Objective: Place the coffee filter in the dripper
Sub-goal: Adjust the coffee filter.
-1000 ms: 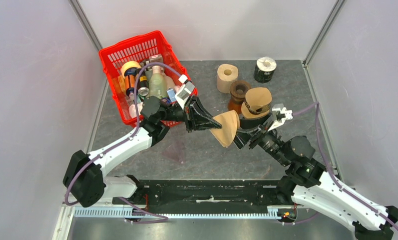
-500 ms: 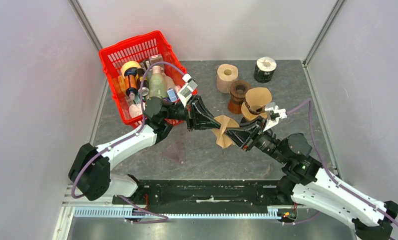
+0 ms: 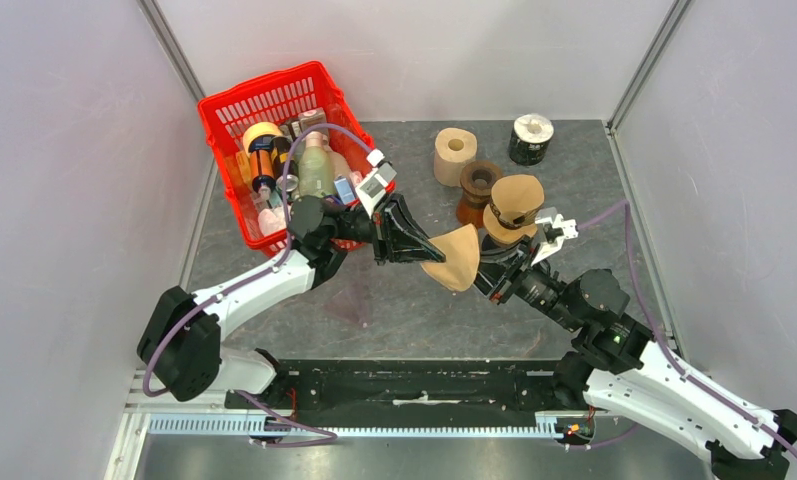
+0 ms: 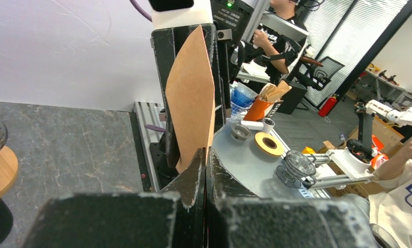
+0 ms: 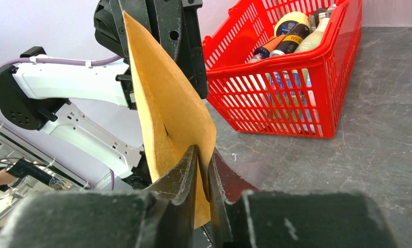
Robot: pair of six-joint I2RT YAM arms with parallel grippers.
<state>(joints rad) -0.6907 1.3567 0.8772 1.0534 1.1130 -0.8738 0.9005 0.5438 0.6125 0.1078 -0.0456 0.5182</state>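
Note:
A brown paper coffee filter (image 3: 457, 255) hangs above the middle of the table between both arms. My left gripper (image 3: 429, 252) is shut on its left corner; in the left wrist view the filter (image 4: 191, 93) stands up from the closed tips (image 4: 206, 151). My right gripper (image 3: 479, 268) pinches the filter's opposite edge. In the right wrist view its jaws (image 5: 203, 155) are closed on the paper (image 5: 162, 98), which runs between them. The dark brown dripper (image 3: 478, 182) stands on the table behind, apart from both grippers.
A red basket (image 3: 232, 104) of bottles and cans sits at the back left, close behind the left arm. Beside the dripper are a stack of brown filters (image 3: 517, 192), a paper roll (image 3: 454, 153) and a black can (image 3: 530, 138). White walls close in both sides.
The right gripper has closed from wide open onto the filter's edge. The filter, seen folded narrow half a second ago, now faces flat again. The left gripper has stayed shut on it.

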